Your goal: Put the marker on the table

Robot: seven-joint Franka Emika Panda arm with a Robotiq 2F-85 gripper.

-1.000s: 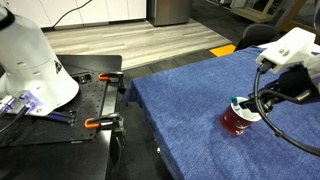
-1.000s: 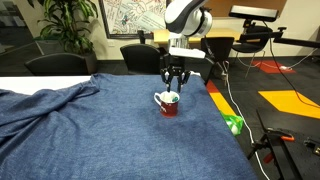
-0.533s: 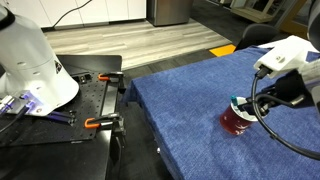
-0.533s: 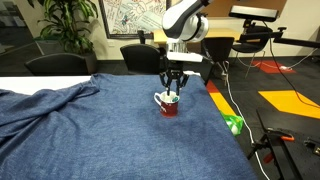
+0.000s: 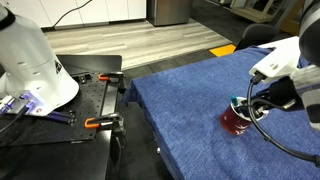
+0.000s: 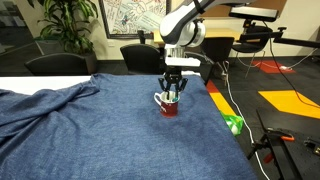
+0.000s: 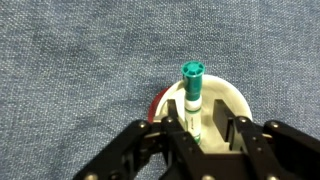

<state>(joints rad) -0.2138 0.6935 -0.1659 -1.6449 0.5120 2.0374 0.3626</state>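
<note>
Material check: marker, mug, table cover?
Marker: likely plastic; smooth teal cap and whitish barrel with a slight sheen.
Mug: probably glazed ceramic, though the look leaves it open; glossy red outside, white inside.
Table cover: matte blue denim-like woven cloth; the weave shows in the wrist view, and it lies in soft folds.

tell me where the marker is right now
In the wrist view, the marker stands in the red mug on the denim-covered table, with the gripper straddling it.

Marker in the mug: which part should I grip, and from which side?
Grip the marker on its whitish shaft just under the teal cap, coming straight down with the tool. It stands nearly upright in the mug, whose wall hides its lower part and blocks any sideways approach.
</note>
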